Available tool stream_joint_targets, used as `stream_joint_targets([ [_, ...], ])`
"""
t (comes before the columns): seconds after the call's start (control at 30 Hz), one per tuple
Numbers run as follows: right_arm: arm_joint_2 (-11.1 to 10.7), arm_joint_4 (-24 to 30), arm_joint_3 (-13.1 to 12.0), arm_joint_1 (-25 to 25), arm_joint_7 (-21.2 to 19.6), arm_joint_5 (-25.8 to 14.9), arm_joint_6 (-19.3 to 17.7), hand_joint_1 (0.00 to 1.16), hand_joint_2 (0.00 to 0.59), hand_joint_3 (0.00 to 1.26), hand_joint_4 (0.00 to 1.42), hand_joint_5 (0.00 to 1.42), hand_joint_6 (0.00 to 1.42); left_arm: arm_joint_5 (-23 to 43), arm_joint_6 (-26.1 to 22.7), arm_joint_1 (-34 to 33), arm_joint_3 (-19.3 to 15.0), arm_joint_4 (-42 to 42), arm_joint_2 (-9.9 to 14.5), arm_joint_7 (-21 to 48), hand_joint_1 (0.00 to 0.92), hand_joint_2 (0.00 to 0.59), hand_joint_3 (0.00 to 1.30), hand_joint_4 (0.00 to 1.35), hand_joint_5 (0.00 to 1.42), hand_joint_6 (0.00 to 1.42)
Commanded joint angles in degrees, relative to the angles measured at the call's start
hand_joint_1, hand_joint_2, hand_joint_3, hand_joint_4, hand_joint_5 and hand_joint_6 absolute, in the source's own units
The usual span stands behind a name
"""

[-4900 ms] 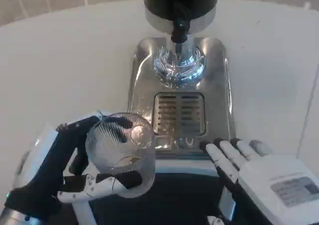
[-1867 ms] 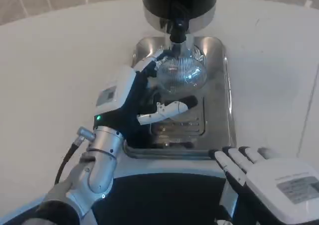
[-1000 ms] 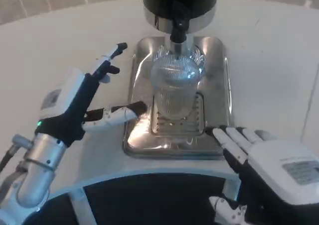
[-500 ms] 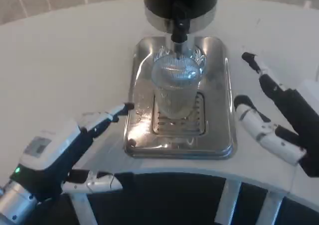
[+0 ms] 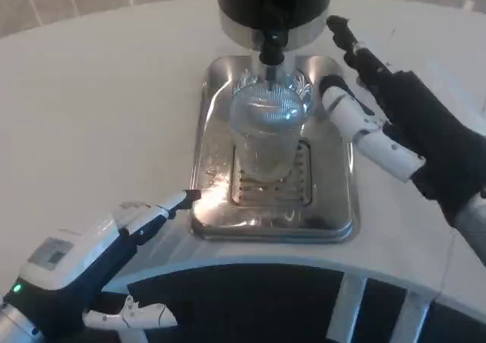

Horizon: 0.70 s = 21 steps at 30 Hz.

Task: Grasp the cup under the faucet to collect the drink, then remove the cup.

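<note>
The left hand [image 5: 91,256] is seen low at the near table edge, fingers spread and nothing held, its fingertip just beside the near left corner of the steel drip tray [image 5: 338,206]; well apart from it, the ribbed clear cup [image 5: 265,134] is stood upright on the tray's grille, directly beneath the black faucet [image 5: 272,45] of the dispenser [image 5: 273,5]. To the right, the right hand [image 5: 402,127] is held open well above the cup's height, thumb and fingers apart, nothing gripped; no contact with the glass can be made out.
</note>
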State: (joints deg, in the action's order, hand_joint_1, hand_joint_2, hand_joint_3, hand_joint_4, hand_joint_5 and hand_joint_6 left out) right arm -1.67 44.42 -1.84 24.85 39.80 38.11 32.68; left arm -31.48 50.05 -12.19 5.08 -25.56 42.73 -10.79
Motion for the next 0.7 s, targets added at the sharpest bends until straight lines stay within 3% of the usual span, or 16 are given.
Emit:
stream_joint_targets([
  [0.03, -2.4, -1.6, 1.0, 2.4, -2.4, -4.2, 1.8, 0.18, 0.571, 0.00, 0.00, 0.00, 0.00, 0.2, -1.1, 1.7, -0.7, 1.0, 0.5, 1.6, 0.120, 0.090, 0.11, 0.13, 0.23, 0.23],
  [0.33, -6.0, -4.8, 1.3, 6.7, -6.3, -12.9, 4.3, 0.16, 0.556, 0.00, 0.00, 0.00, 0.00, 0.3, -2.7, 3.0, -1.1, 2.5, 0.0, 2.5, 0.119, 0.088, 0.11, 0.12, 0.23, 0.23],
  [0.7, -9.4, -7.6, 2.8, 11.0, -10.2, -20.0, 6.9, 0.15, 0.560, 0.00, 0.00, 0.00, 0.00, 0.5, -4.5, 3.6, -1.3, 3.9, -0.3, 3.6, 0.107, 0.087, 0.11, 0.12, 0.23, 0.22],
])
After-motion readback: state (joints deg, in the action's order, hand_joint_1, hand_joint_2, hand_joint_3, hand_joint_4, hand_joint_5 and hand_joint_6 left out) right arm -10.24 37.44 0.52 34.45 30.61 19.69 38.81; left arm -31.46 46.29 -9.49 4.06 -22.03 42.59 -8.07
